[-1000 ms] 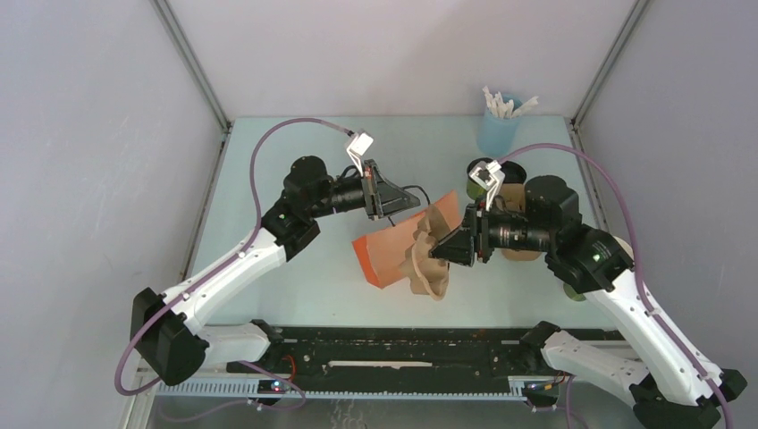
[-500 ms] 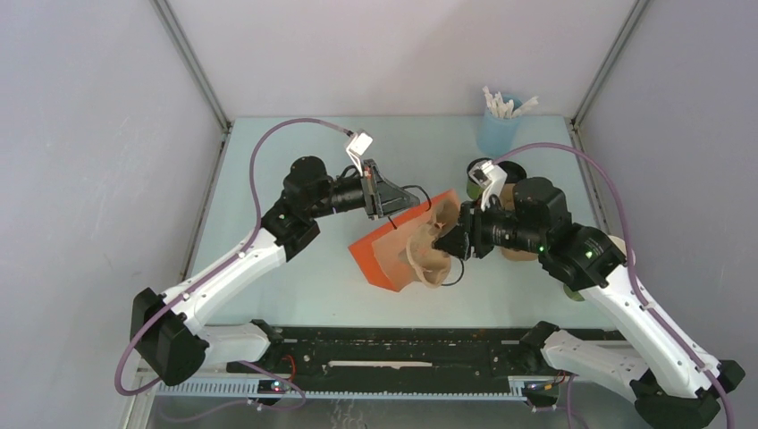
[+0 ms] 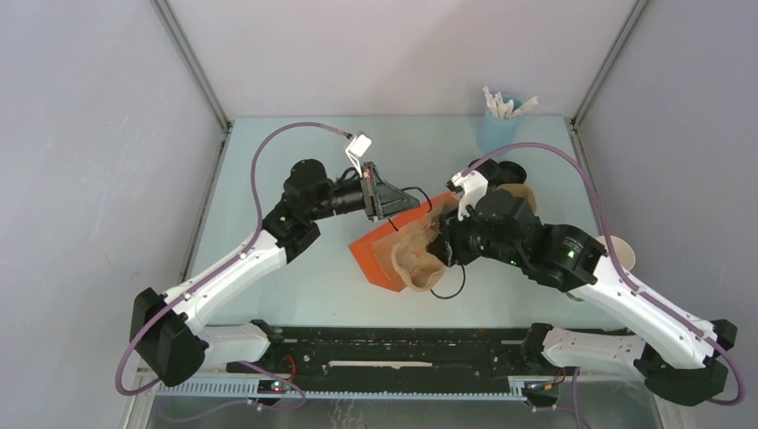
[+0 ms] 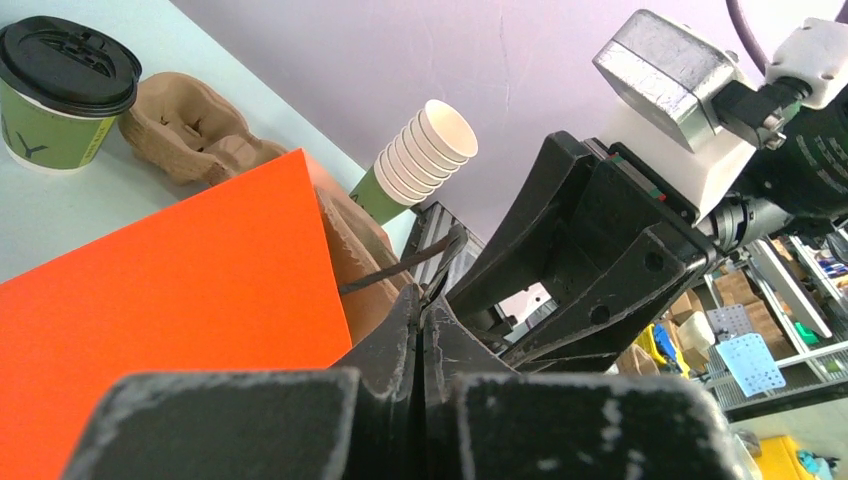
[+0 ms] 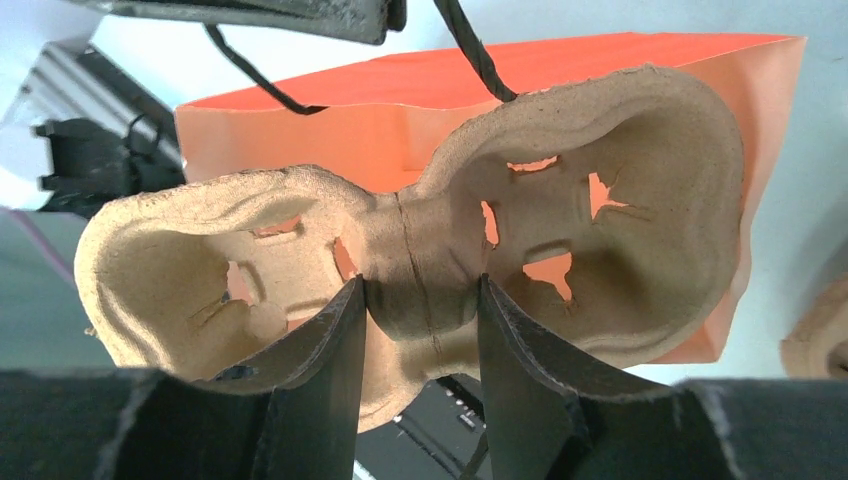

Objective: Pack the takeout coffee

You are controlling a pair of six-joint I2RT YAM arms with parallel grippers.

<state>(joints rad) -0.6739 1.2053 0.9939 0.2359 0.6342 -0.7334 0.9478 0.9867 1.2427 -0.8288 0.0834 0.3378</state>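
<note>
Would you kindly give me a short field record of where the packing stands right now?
left claw: shut on bag handle
right claw: shut on cup carrier, at its narrow middle
orange bag: mouth facing cup carrier
takeout coffee: lidded, on table, beside second carrier, unpacked

The takeout coffee [image 4: 58, 118] is olive green with a black lid. The orange bag [image 4: 170, 300] is plain, the pulp carrier [image 5: 420, 265] tan, the stacked cups [image 4: 425, 150] green outside and white inside
</note>
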